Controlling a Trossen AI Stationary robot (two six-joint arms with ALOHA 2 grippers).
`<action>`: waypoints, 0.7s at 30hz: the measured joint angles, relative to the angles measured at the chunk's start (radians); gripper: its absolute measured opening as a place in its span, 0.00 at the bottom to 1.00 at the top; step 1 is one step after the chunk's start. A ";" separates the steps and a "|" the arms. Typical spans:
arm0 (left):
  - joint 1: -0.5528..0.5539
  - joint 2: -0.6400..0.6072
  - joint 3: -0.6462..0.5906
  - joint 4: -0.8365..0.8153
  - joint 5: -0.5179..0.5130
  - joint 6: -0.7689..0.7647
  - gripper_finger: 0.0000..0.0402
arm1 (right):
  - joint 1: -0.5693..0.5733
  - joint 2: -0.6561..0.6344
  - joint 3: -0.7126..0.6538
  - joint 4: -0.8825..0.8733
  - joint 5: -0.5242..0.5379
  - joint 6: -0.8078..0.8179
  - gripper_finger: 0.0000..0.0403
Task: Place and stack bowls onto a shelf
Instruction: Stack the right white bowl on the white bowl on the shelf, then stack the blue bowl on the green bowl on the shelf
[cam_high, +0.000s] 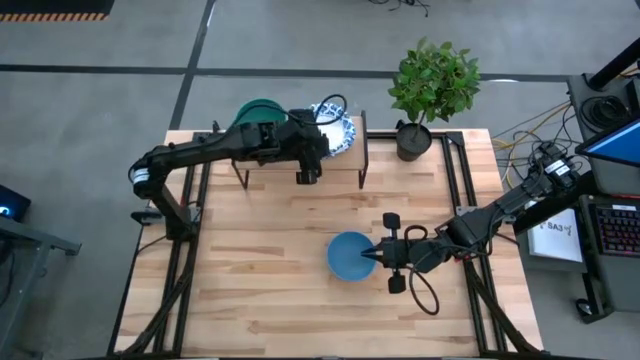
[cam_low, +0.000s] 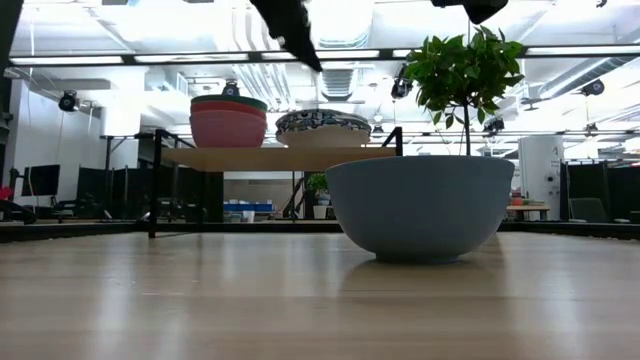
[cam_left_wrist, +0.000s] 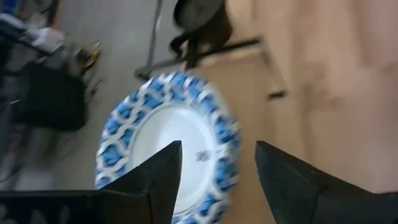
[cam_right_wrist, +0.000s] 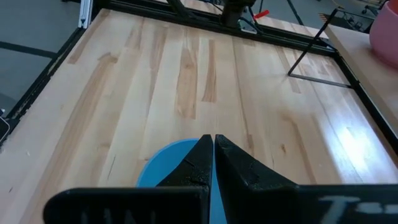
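My right jaws (cam_high: 372, 255) are shut, empty, above the blue bowl (cam_high: 350, 257), which sits upright on the worktop (cam_high: 270, 290) near its middle, well apart from the shelf (cam_low: 270, 157). My left jaws (cam_left_wrist: 217, 180) hang open above the shelf's right half, over the white bowl with the blue patterned rim (cam_left_wrist: 168, 140). That patterned bowl (cam_low: 323, 127) rests on the shelf beside a stack of plain bowls (cam_low: 229, 120), pink under red with green on top. A potted plant (cam_high: 432, 85) stands at the worktop's far edge, near the shelf
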 joint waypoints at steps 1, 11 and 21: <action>-0.001 -0.013 0.000 0.000 0.027 -0.016 0.46 | 0.000 0.000 0.000 0.000 0.000 0.000 0.02; -0.015 -0.102 0.000 -0.030 0.321 -0.223 0.07 | -0.001 0.000 0.000 0.001 0.000 0.001 0.02; -0.220 -0.170 -0.002 -0.049 0.419 -0.302 0.01 | -0.015 0.003 0.000 0.007 0.076 0.256 0.02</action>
